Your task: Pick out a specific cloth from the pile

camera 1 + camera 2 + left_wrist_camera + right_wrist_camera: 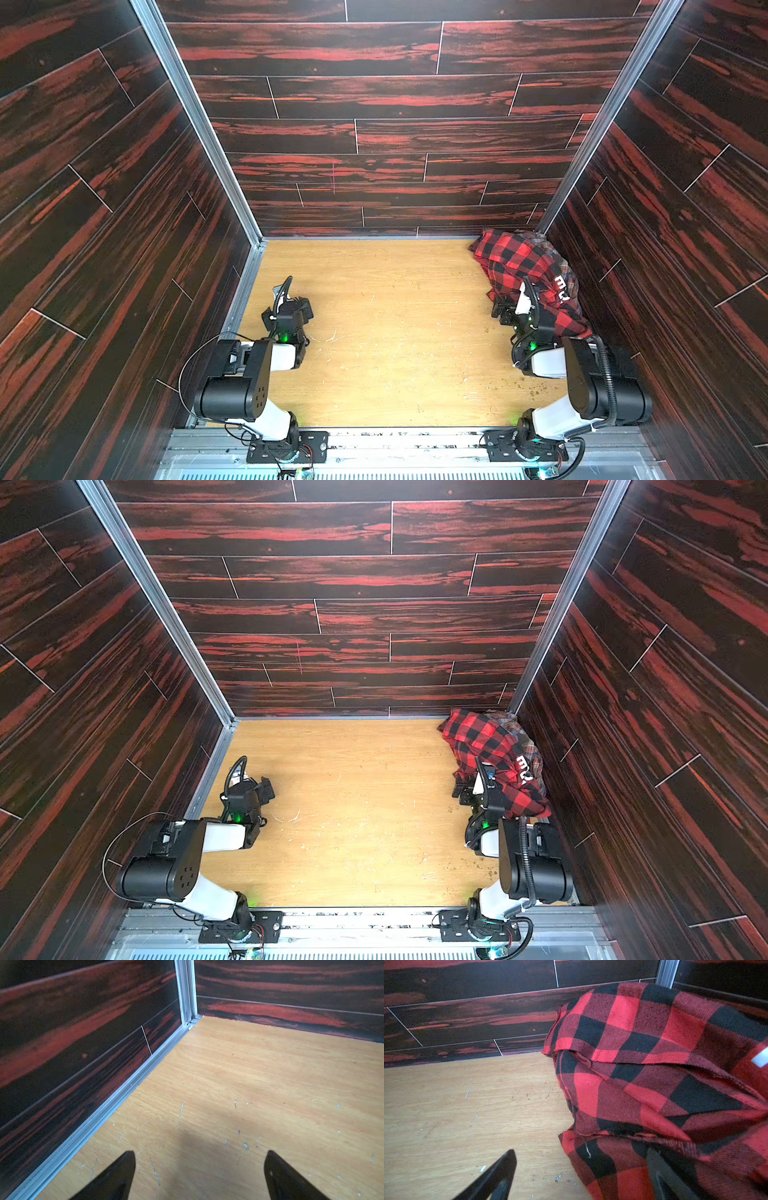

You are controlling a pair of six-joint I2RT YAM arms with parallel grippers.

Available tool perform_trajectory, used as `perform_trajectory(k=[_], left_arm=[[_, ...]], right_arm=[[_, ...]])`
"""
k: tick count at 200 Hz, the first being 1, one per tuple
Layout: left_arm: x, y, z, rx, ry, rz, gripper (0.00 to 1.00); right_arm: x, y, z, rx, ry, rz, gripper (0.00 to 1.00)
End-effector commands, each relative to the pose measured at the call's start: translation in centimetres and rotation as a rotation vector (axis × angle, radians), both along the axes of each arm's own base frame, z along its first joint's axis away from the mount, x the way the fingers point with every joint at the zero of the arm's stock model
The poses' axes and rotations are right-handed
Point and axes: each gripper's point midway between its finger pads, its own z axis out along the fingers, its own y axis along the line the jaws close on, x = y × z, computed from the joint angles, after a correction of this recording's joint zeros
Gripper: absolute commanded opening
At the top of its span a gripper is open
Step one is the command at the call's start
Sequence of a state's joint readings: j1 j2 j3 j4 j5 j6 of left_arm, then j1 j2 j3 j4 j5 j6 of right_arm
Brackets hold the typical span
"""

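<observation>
Robot test cell in a lab, not a home. Walls are panels with printed dark-red wood grain, held in bare aluminium posts at the far corners. Table is scuffed plywood with debris specks. Left arm and right arm bolted through black base plates to a metal rail along the near edge. Prop: pile of clothes in the far right corner.

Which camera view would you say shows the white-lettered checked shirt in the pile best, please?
Both top views: the white-lettered checked shirt sits in the pile, letters partly visible. The right wrist view catches only a white sliver at its edge; the left wrist view shows none of it.
</observation>
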State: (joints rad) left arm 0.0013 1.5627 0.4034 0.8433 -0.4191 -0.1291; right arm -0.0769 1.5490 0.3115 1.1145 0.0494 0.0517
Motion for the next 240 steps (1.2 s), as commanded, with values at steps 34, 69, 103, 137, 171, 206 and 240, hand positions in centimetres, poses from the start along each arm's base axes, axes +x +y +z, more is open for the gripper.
perform_trajectory(k=[34,69,103,137,171,206,240], left_arm=[[0.3,-0.3,1.1,-0.013,-0.031,-0.018,0.99],[0.4,-0.2,1.1,-0.013,-0.029,-0.016,0.99],[0.4,-0.2,1.1,-0.013,-0.03,-0.017,0.99],[0.3,-0.4,1.3,-0.01,-0.037,-0.026,0.99],[-0.3,-4.9,7.5,0.009,0.019,-0.169,0.99],[-0.2,-17.1,17.6,-0.052,0.03,-0.593,0.99],[-2.6,-24.7,21.2,-0.031,0.272,-0.973,0.99]], right_arm=[[0.1,-0.2,-0.1,0.006,0.0,-0.012,0.98],[0.1,-0.2,-0.1,0.006,0.0,-0.01,0.98],[0.1,-0.2,-0.1,0.006,0.0,-0.01,0.98],[-0.3,0.2,0.3,-0.001,-0.024,0.009,0.9],[-4.0,-0.1,3.9,-0.035,-0.178,-0.084,0.91],[-3.3,3.5,7.0,-0.089,0.004,-0.016,0.76],[-2.2,6.3,7.9,-0.087,0.244,0.076,0.78]])
